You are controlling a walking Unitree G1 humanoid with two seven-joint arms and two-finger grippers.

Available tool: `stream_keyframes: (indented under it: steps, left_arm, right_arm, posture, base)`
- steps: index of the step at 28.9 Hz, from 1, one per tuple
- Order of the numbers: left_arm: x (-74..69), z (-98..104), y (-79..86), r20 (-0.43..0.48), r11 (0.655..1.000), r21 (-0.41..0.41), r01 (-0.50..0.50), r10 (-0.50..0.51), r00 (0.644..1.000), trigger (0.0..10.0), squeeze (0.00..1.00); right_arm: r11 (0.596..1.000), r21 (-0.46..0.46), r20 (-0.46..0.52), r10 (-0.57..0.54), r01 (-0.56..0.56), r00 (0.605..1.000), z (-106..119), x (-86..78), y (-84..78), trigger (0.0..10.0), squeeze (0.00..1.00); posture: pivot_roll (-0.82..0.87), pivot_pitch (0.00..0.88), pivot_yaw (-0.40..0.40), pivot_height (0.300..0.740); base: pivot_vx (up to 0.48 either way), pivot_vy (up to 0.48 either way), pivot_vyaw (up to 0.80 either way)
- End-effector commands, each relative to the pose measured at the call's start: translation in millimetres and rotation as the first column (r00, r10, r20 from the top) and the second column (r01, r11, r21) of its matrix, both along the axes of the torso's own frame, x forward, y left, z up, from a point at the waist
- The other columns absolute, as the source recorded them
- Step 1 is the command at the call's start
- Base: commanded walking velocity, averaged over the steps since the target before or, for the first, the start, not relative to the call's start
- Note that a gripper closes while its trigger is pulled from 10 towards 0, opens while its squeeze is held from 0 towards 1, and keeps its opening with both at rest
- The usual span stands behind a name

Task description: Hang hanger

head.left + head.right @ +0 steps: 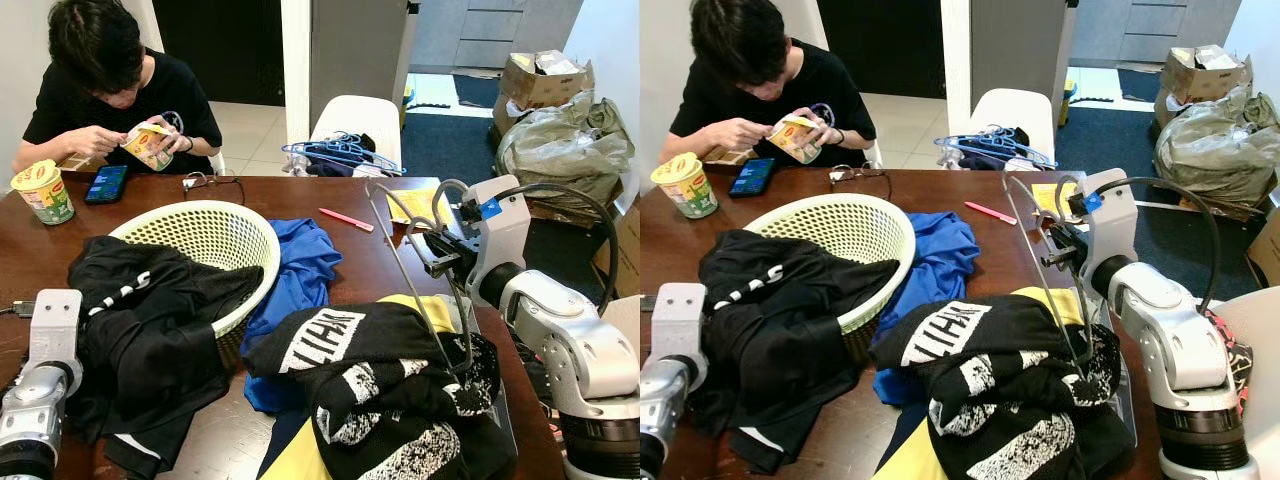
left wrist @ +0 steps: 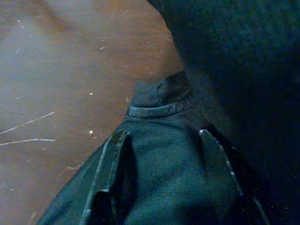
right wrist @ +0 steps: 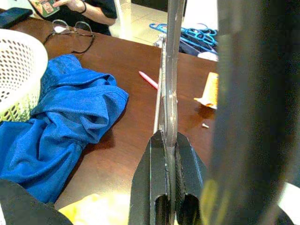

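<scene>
Right gripper (image 3: pixel 166 154) is pinched tight on one grey wire hanger (image 1: pixel 405 265). Left gripper (image 2: pixel 164 154) is spread over black cloth (image 2: pixel 178 178). Two noodle cups (image 1: pixel 42 190), labels unreadable.

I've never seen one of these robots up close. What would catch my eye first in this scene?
Probably the right gripper, raised over the brown table and clamped on a thin grey wire hanger whose lower end dips into the black-and-white patterned clothes. Next, the cream laundry basket with a black garment spilling over its rim, and blue cloth beside it. Across the table, a person holds a cup of noodles.
</scene>
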State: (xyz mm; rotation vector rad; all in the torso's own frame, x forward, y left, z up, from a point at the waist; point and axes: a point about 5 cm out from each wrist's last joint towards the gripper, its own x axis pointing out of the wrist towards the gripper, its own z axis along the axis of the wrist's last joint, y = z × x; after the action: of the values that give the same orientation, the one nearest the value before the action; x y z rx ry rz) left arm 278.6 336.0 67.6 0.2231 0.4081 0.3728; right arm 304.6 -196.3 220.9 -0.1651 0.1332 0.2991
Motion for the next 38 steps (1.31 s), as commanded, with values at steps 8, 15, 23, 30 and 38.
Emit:
stream_keyframes:
  steps: [8,15,23,30,38]
  left_arm:
    - [-13.3,-24.7,-6.8,-0.046,0.990,-0.126,-0.065,0.060,0.997,10.0,1.00]
    - [-14.5,-13.0,9.5,0.060,0.938,-0.300,-0.173,0.199,0.978,10.0,1.00]
    - [-19.8,-15.1,19.3,0.036,0.921,-0.329,-0.208,0.233,0.972,10.0,1.00]
    - [-16.4,-23.7,9.5,-0.039,0.925,-0.340,-0.168,0.164,0.986,10.0,0.00]
    - [-5.4,-14.9,4.4,0.000,0.902,-0.416,-0.113,0.125,0.992,10.0,0.00]
  right_arm:
    - [1.000,-0.019,-0.017,-0.002,0.001,1.000,1.3,-3.0,-2.1,10.0,0.00]
    - [1.000,-0.022,-0.018,-0.006,0.006,1.000,2.2,-3.3,-2.7,10.0,0.00]
    - [1.000,-0.022,-0.019,-0.007,0.006,1.000,2.6,-3.7,-2.8,10.0,0.00]
    - [1.000,-0.025,-0.016,-0.012,0.012,1.000,4.2,-4.7,-4.5,10.0,0.00]
    - [1.000,-0.024,-0.014,-0.018,0.017,1.000,4.7,-5.2,-5.4,10.0,0.00]
  posture:
    - [-0.13,0.098,-0.011,0.740]
    - [-0.13,0.101,-0.010,0.740]
    - [-0.13,0.102,-0.009,0.740]
    - [-0.14,0.105,-0.005,0.740]
    - [-0.14,0.102,-0.001,0.740]
  base:
    - [0.000,0.000,0.00]
    - [0.000,0.000,0.00]
    - [0.000,0.000,0.00]
    - [0.000,0.000,0.00]
    - [0.000,0.000,0.00]
